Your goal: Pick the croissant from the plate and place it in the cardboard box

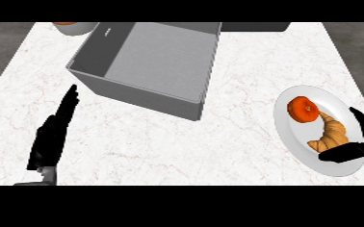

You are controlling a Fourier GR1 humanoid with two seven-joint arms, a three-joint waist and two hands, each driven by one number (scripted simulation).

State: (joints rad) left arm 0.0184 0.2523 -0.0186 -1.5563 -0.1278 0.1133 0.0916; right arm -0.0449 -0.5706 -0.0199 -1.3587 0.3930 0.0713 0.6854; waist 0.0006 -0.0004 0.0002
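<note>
A: Where is the croissant now?

B: It lies on the white plate at the right side of the desk, just beside an orange round fruit. It is not in the box.

A: And the right hand?

B: It is at the right edge, over the plate. One finger touches the lower end of the croissant, another shows above near the rim. If it already grips, I cannot tell.

A: The left hand?

B: Released, fingers straight, at the lower left, holding nothing. The grey box stands open, well apart from the plate. A bowl shows at the top edge.
</note>
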